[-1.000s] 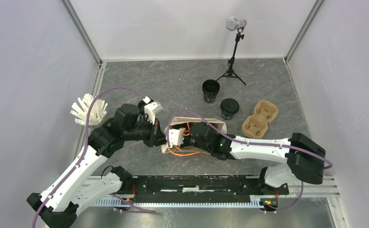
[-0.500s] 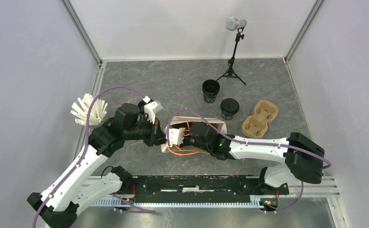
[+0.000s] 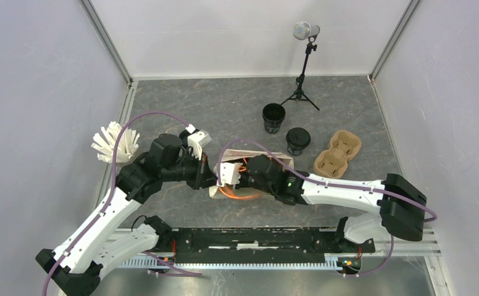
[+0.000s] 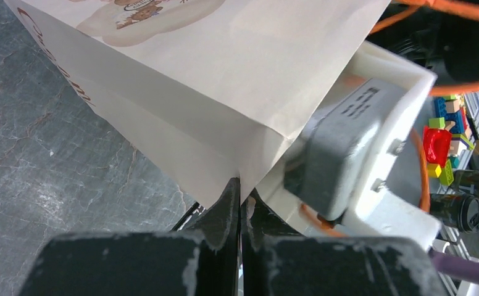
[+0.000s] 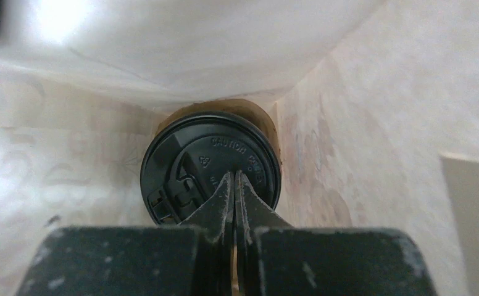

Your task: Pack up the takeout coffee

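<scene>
Overhead view: a beige paper bag (image 3: 286, 162) sits on the grey table (image 3: 224, 111) between the two arms. The left gripper (image 3: 211, 179) meets the bag's left edge. The right arm (image 3: 342, 187) reaches in from the right, and its end is hidden among the bag and its orange handles (image 3: 237, 196). Behind the bag and apart from it stand two black cups, a far cup (image 3: 273, 118) and a lidded cup (image 3: 298, 140). A brown pulp cup carrier (image 3: 337, 154) lies just to their right.

Left wrist view: the left gripper's fingers (image 4: 228, 203) are clenched on an edge of the bag's paper, above the marbled table.

Right wrist view: inside the bag, a takeout coffee cup (image 5: 181, 160) with a round black lid sits at the bag's far end. The right gripper (image 5: 234, 185) is pinched closed and holds nothing. Its tips are over the lid; whether they touch it cannot be told.
</scene>
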Robot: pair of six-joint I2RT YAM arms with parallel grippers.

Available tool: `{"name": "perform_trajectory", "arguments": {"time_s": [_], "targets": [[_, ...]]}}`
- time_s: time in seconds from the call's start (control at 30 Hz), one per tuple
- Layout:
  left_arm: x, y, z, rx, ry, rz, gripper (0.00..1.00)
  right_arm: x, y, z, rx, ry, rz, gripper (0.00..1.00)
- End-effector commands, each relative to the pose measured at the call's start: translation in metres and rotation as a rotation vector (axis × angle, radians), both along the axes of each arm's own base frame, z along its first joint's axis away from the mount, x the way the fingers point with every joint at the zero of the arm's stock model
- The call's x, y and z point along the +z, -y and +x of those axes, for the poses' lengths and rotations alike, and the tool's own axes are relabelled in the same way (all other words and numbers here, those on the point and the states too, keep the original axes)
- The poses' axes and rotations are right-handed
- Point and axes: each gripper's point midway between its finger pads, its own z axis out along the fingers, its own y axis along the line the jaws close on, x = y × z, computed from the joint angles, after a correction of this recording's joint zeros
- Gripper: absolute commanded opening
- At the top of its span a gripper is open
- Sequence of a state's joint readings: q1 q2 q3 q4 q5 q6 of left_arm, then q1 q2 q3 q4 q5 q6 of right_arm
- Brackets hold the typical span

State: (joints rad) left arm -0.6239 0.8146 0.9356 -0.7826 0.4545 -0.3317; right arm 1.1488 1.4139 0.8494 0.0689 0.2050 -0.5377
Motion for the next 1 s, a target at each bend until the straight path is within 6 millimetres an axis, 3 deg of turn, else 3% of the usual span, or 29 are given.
{"name": "perform_trajectory", "arguments": {"time_s": [0.0,0.27,0.5,0.73,0.87,0.97], "targets": [[0.014,0.004,0.001,-0.01,0.024,-0.023,0.02,0.04,0.002,-0.001,-0.022,-0.011,0.101,0.0],[0.023,0.001,0.004,0.012,0.032,-0.016,0.02,0.079,-0.001,-0.02,0.049,-0.062,0.187,0.0],[0.039,0.002,0.01,0.055,-0.01,0.006,0.02,0.138,-0.012,-0.046,0.154,-0.144,0.339,0.08],[0.041,-0.009,0.017,0.125,-0.096,0.133,0.02,0.236,-0.009,-0.053,0.125,-0.189,0.604,0.33],[0.033,-0.016,0.024,0.164,-0.115,0.204,0.02,0.266,-0.002,-0.051,0.101,-0.174,0.665,0.48],[0.033,-0.02,0.028,0.185,-0.13,0.246,0.02,0.285,0.018,-0.036,-0.007,-0.116,0.699,0.6]]}}
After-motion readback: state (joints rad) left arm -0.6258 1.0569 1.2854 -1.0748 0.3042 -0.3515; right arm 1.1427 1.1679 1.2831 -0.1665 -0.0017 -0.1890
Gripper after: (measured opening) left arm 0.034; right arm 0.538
